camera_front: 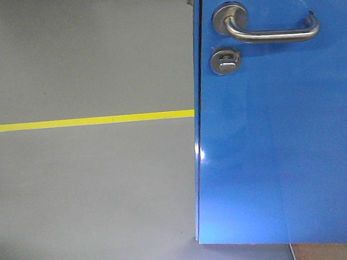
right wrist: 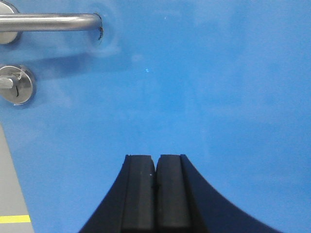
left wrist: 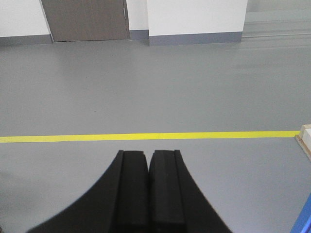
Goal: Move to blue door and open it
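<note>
The glossy bright-blue door panel [right wrist: 204, 97] fills the right wrist view ahead of the right gripper [right wrist: 156, 167], fingers pressed together, perhaps not touching it. Its silver lever handle [right wrist: 48, 22] sits up-left. The left gripper [left wrist: 148, 162], likewise closed, faces grey floor [left wrist: 146, 92].

Blue door [camera_front: 285, 144] fills the right side of the front view, blocking passage there; its free edge faces left. Left of the door, open grey floor [camera_front: 87, 193] with only a yellow line [camera_front: 86, 121] crossing it. Lever handle [camera_front: 271, 31] and thumb-turn lock [camera_front: 224, 61] project from the door face near its edge. Right gripper [right wrist: 156, 165], fingers together, faces bare panel below and right of the handle.
</note>
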Robot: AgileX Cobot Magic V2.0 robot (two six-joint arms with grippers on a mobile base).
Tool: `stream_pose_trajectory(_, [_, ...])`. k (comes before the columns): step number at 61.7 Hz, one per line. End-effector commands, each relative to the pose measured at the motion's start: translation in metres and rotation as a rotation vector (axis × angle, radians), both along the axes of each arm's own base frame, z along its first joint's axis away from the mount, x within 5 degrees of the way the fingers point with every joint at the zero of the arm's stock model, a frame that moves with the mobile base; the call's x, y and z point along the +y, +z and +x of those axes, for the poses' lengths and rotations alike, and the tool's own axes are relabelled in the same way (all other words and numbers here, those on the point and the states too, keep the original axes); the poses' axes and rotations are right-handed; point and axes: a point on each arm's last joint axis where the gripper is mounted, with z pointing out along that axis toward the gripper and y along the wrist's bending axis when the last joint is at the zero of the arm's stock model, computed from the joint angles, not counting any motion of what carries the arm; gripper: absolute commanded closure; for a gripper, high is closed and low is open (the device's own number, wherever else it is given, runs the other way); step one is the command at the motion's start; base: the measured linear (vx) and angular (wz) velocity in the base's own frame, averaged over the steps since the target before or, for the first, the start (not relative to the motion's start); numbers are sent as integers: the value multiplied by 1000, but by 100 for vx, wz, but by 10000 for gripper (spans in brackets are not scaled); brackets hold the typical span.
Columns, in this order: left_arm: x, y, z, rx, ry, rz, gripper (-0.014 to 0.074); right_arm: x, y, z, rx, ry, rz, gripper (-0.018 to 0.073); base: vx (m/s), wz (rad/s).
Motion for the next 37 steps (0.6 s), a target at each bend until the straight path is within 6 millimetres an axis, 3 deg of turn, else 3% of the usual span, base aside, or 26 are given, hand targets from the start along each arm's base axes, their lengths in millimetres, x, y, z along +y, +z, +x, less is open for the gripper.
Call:
stream_pose_trajectory(1, [-1, 20, 0, -136, -9, -1, 526, 1, 5, 0, -87, 10, -18, 564, 0, 0])
stream_pose_trajectory(37, [-1, 20, 0, -136, -9, -1, 526, 1, 5, 0, -87, 10, -18, 564, 0, 0])
